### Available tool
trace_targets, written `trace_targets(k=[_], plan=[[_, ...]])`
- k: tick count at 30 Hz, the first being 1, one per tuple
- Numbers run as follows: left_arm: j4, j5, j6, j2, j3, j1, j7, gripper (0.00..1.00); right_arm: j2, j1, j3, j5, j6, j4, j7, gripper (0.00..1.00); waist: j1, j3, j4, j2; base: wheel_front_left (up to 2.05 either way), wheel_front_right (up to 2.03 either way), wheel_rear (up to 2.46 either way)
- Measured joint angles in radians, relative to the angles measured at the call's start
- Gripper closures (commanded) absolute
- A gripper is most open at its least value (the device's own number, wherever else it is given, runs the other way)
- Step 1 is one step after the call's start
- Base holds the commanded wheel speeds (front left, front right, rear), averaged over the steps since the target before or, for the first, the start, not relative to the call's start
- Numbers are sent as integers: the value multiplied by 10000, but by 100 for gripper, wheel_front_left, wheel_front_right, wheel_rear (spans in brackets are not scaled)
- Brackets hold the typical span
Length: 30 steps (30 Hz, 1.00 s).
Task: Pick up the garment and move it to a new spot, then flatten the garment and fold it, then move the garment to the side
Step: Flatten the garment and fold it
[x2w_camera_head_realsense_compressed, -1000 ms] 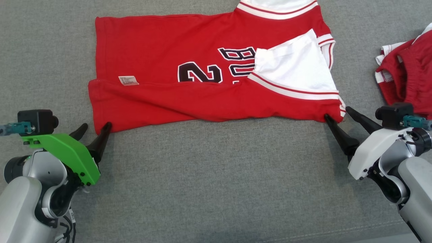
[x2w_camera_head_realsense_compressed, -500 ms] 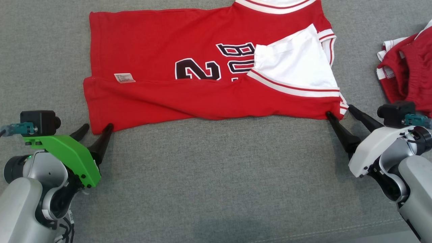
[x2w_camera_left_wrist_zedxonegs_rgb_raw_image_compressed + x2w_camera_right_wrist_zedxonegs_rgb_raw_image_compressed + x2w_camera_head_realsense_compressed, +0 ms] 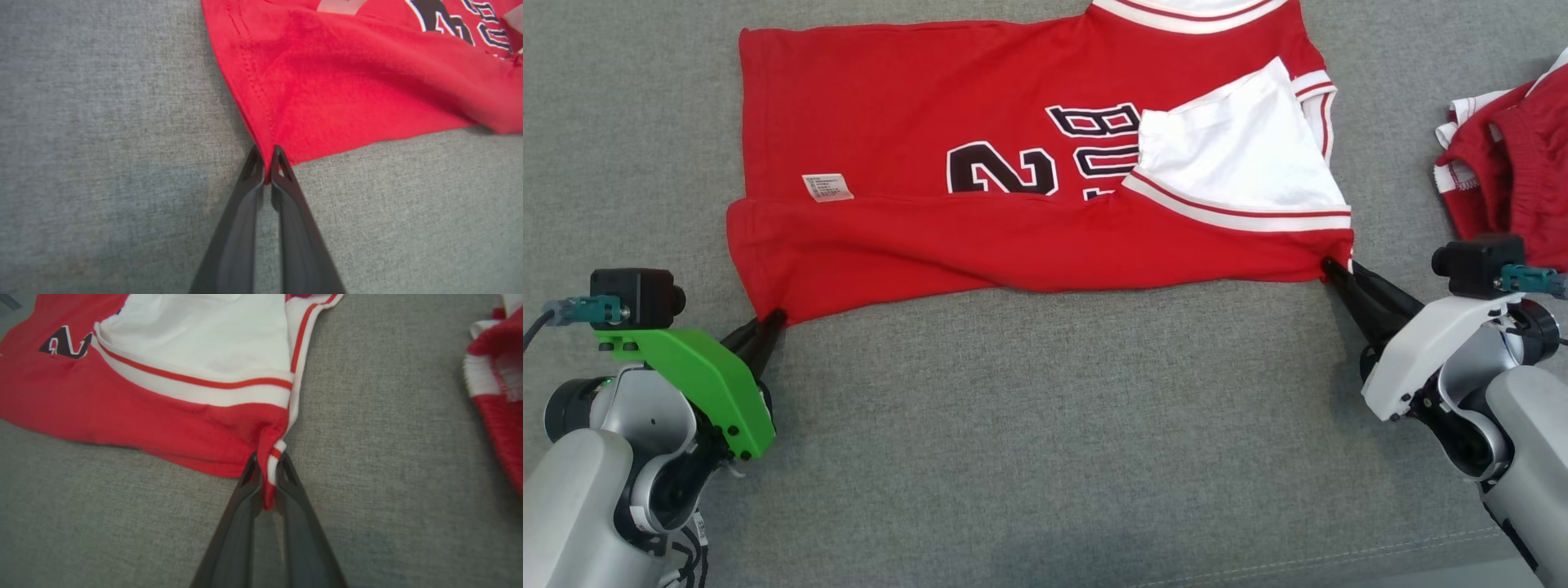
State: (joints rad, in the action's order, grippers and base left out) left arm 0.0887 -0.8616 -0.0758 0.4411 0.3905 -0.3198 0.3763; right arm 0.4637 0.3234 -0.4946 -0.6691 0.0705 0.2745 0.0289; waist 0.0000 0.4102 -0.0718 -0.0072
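The jersey (image 3: 1013,245) lies flat on the grey upholstered surface (image 3: 1045,457), toward its far side. Its long axis runs left to right, hem at the left and shoulders at the right. The near long side is already turned over the front as a red strip.

The left gripper (image 3: 768,322) has its jaws closed on the near hem corner, and the left wrist view shows red cloth nipped between the tips (image 3: 266,165). The right gripper (image 3: 1335,269) has its jaws closed on the near shoulder corner, with striped trim bunched between them (image 3: 269,473). The whole jersey lies beyond both jaws, away from the robot. Each arm holds its own end, so neither is nearer. The next fold likely means carrying this near edge toward the far edge, both arms level.

Black letters outlined in white look like "BU". A number begins with 2, and the rest is hidden under the fold. The print on the small white label (image 3: 828,187) is too fine to read. A second red garment (image 3: 1515,188) lies bunched well to the right.
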Motion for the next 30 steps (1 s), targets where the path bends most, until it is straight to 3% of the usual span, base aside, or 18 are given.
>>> trace_targets(k=[9,15,21,30], plan=[[-12,-792,489,261,-58,-22,748,100,746,250,270,13,86,186,290,100,0,-408,30,0,0,0,0],[-360,-1313,552,284,-297,280,951,100,871,102,242,-180,165,226,646,100,0,-840,110,0,0,0,0],[-794,-1448,552,173,-278,1268,798,100,965,-996,328,-627,153,188,698,100,0,-1249,208,0,0,0,0],[-1639,-1714,407,146,-351,3009,387,100,1356,-3124,525,-1152,-121,-554,704,100,0,-1779,493,0,0,0,0]])
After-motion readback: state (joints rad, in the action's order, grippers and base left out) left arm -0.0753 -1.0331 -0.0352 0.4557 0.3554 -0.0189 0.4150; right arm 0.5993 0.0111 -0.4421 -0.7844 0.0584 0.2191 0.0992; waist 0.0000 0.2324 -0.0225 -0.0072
